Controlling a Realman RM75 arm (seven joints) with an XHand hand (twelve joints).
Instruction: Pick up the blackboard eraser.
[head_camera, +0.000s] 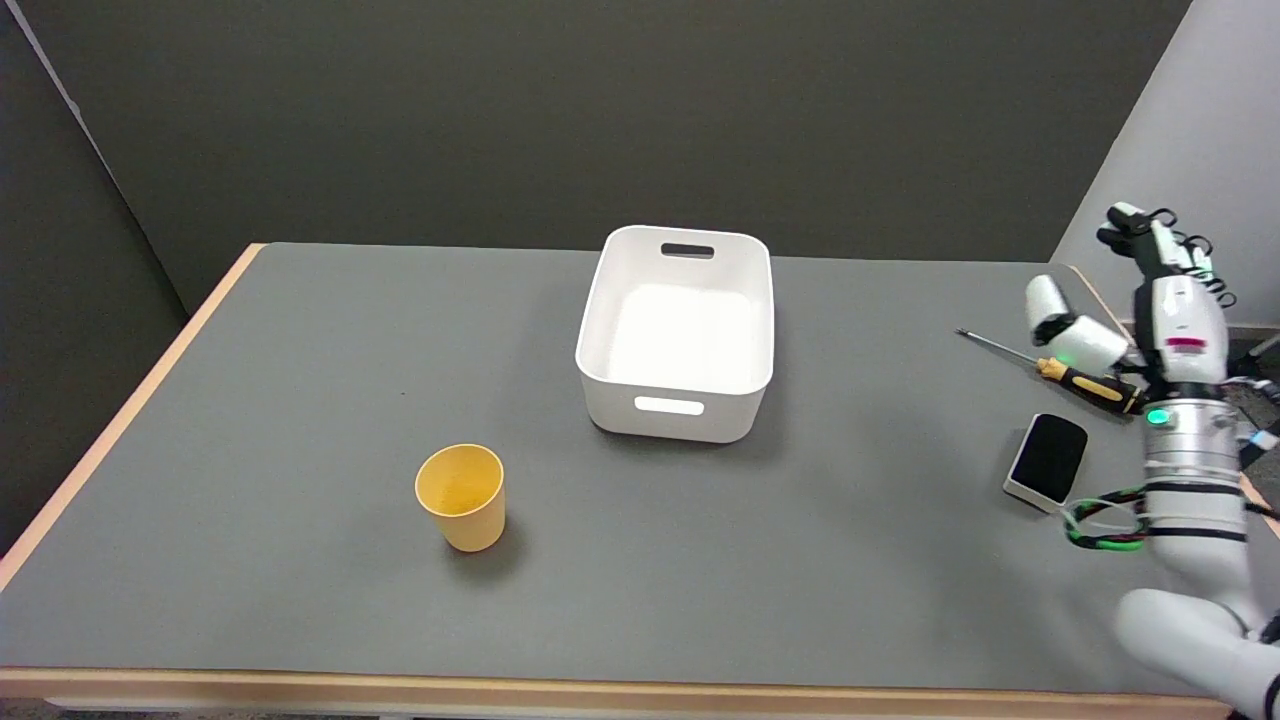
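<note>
1. My right hand (1150, 300) hovered at the worktop's (300, 400) right edge, fingers apart, empty.
2. The blackboard eraser (1047, 461) lay at seven o'clock from it, long axis running twelve-to-six.

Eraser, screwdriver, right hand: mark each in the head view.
blackboard eraser (1048, 458), head view, on its black top face.
screwdriver (1088, 385), head view, on its yellow-black handle.
right hand (1150, 300), head view, on the white back of the hand.

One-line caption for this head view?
Right hand raised open above the screwdriver, blackboard eraser just beside it, white bin and yellow cup further left.
</note>
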